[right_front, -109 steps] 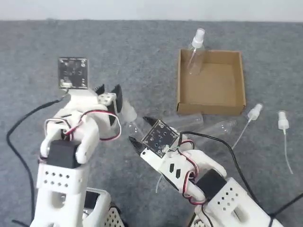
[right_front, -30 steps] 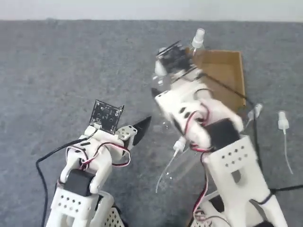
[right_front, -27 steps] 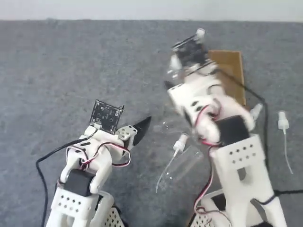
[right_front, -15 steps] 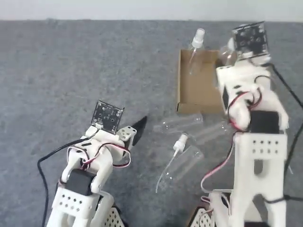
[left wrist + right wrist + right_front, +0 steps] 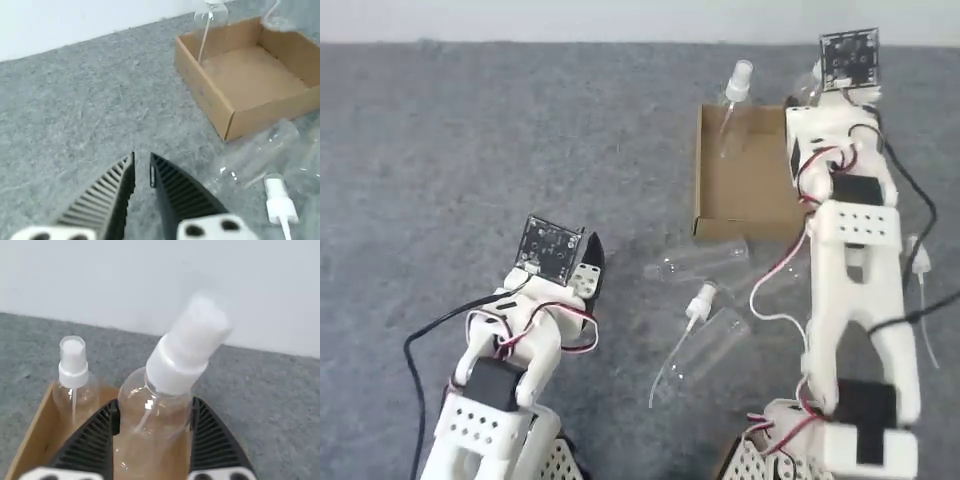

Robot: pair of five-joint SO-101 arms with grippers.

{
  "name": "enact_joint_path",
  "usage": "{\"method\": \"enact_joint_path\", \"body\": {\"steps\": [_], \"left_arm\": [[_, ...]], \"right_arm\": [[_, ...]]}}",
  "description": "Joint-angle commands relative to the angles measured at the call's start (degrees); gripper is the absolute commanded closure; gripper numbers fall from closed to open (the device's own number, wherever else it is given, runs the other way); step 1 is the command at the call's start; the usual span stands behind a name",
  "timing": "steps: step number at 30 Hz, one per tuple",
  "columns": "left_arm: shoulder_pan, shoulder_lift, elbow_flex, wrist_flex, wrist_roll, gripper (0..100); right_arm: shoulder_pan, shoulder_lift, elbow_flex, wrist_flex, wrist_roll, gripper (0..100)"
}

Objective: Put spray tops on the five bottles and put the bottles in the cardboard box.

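My right gripper point(image 5: 807, 97) is stretched out above the far side of the cardboard box point(image 5: 699, 180) and is shut on a clear bottle point(image 5: 152, 427) with a white spray top point(image 5: 192, 342) fitted. A second bottle with a spray top point(image 5: 734, 105) stands in the box's far left corner point(image 5: 74, 371). Near the front of the box, three clear bottles without tops lie on the carpet point(image 5: 703, 259), point(image 5: 712, 338), point(image 5: 778, 271). A loose spray top point(image 5: 701, 299) rests between them. My left gripper point(image 5: 142, 167) hangs shut over bare carpet, left of these bottles.
Grey carpet covers the table, with a white wall behind. Another loose spray top point(image 5: 921, 256) and its tube lie right of the right arm. The box floor point(image 5: 250, 75) is bare in the middle. Open carpet spreads to the left of the box.
The right arm has swung from the table's middle out over the box, carrying the topped bottle. The left gripper's fingers have come together.
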State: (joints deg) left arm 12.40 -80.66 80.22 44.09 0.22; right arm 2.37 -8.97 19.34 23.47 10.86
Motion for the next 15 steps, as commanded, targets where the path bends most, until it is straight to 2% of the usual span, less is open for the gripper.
{"method": "enact_joint_path", "body": {"steps": [1,8,15], "left_arm": [[-0.3,0.3,-0.5,-1.8,-0.3,96],[-0.3,0.3,-0.5,-1.8,-0.3,96],[-0.3,0.3,-0.4,-1.8,-0.3,96]], "right_arm": [[0.4,2.9,-4.0,-5.2,-0.9,99.2],[1.4,13.9,-12.7,-5.5,-1.4,99.2],[1.5,20.9,-14.9,-9.1,-1.5,99.2]]}}
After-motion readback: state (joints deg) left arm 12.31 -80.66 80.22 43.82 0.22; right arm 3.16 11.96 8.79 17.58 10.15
